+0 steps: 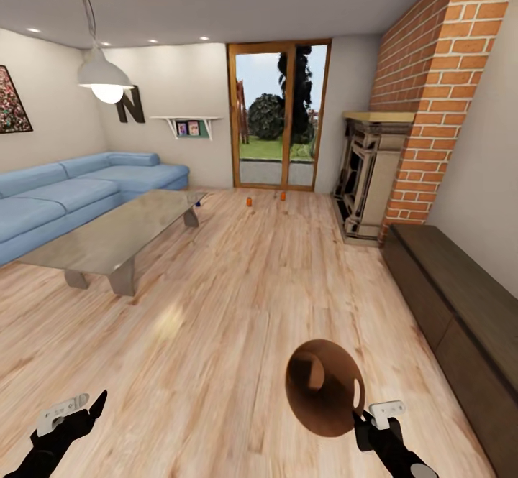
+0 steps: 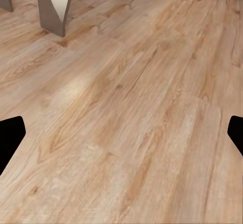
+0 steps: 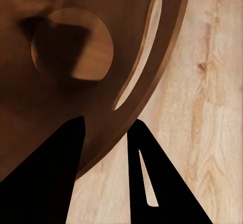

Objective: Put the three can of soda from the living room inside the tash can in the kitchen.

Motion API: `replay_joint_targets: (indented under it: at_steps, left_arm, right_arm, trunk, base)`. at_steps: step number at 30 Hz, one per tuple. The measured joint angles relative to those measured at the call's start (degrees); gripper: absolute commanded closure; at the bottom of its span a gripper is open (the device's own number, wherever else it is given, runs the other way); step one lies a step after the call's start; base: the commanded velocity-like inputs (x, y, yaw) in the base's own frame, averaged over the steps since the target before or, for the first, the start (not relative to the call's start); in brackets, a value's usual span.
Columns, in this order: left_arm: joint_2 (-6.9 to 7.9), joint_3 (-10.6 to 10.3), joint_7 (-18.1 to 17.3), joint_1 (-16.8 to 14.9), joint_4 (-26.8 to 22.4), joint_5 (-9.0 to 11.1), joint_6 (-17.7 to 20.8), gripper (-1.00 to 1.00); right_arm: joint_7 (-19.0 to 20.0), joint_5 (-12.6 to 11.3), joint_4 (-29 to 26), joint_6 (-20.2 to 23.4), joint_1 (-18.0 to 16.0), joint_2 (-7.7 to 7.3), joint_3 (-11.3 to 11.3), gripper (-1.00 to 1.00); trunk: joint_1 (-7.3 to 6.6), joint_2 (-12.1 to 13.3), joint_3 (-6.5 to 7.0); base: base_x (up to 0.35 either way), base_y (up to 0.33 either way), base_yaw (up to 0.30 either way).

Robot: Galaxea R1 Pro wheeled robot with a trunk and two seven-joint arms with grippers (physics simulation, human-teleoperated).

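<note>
Carrying the tash can through the living room toward the cans on the floor.

My right end effector (image 1: 357, 420) pinches the rim of the tash can (image 1: 320, 386), one finger inside the wall and one outside, so the bin hangs just ahead of it with its dark mouth tipped toward me. It looks light and stiff, a thin wooden shell; the rim beside the slot handle is the sensible hold, though a grip on one edge may let it swing. My left end effector (image 1: 92, 407) is spread wide and empty over the floor (image 2: 126, 123). Far ahead of both, near the glass doors (image 1: 279, 115), two orange soda cans (image 1: 249, 202) stand on the boards. I judge them light, smooth and easily knocked over, best taken around the middle of the body. The glass coffee table (image 1: 122, 230) lies ahead of my left end effector.
</note>
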Motion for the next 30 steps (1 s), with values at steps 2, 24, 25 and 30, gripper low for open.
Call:
replay_joint_targets:
  at_steps: [2,24,25,30]
  left_arm:
    - [0.00,0.01,0.01,0.00,-0.02,0.00,0.00,-1.00]
    - [0.00,0.02,-0.06,0.01,-0.01,0.00,-0.35,-1.00]
    - [0.00,0.01,-0.06,0.01,0.00,0.00,-0.35,-1.00]
    - [0.00,0.00,-0.07,0.01,0.00,0.00,-0.35,-1.00]
  right_arm:
    - [-0.04,0.06,0.00,0.00,0.00,0.02,0.02,1.00]
    - [-0.02,-0.16,0.01,-0.06,0.00,-0.05,-0.25,1.00]
    - [-0.03,-0.17,0.00,-0.06,0.00,-0.05,-0.25,1.00]
    - [-0.03,-0.21,0.00,-0.06,0.00,-0.05,-0.25,1.00]
  trunk:
    - [0.00,0.00,0.01]
    - [0.00,0.00,-1.36]
    - [0.00,0.00,-1.45]
    - [0.00,0.00,-1.90]
  base:
    - [0.312,0.000,-0.013]
    - [0.312,0.000,-0.022]
    - [0.312,0.000,-0.076]
    - [0.312,0.000,-0.079]
